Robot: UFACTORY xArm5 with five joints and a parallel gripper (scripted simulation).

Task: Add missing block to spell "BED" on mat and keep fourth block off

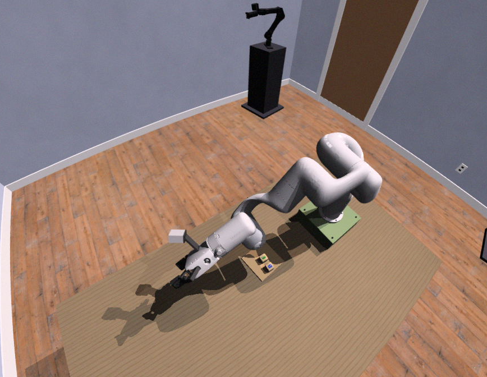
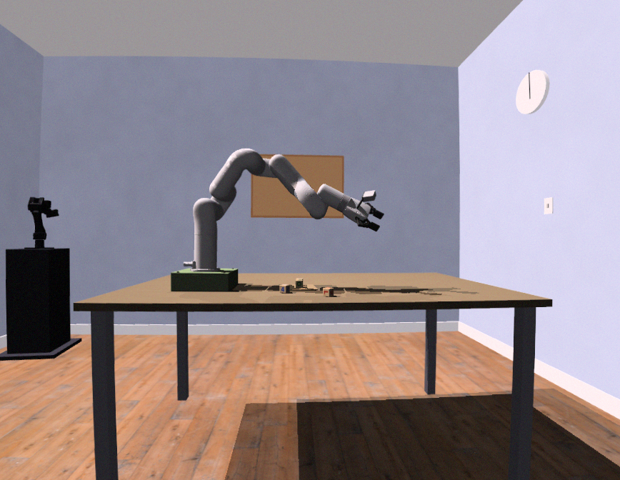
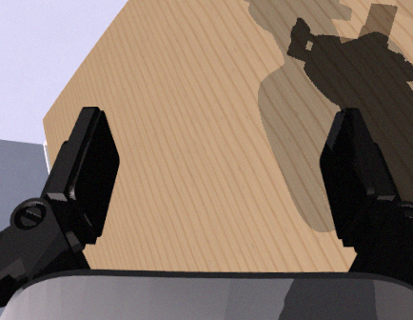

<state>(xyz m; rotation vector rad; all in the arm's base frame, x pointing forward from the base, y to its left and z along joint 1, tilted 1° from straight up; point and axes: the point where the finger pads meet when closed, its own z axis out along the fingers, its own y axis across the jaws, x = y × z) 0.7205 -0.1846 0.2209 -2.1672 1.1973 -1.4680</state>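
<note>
Gripper [image 2: 371, 218] raised high above table [image 2: 455, 295], fingers spread wide, nothing between; wrist view shows only bare wood and shadow. Arm stretched out past blocks, so descent not begun. Mat [image 1: 255, 267] near green base [image 1: 349, 221] carries 2 blocks: green-lettered block [image 1: 262, 257], blue-lettered block [image 1: 270, 266], placed as row awaiting 3rd. Red-lettered block [image 2: 328, 291] sits right of them in exterior view, seemingly off mat; letters unreadable, 4th block not found.

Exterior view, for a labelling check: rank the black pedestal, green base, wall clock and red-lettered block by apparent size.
1. Black pedestal
2. Green base
3. Wall clock, though distance makes this rank unsure
4. Red-lettered block
</note>
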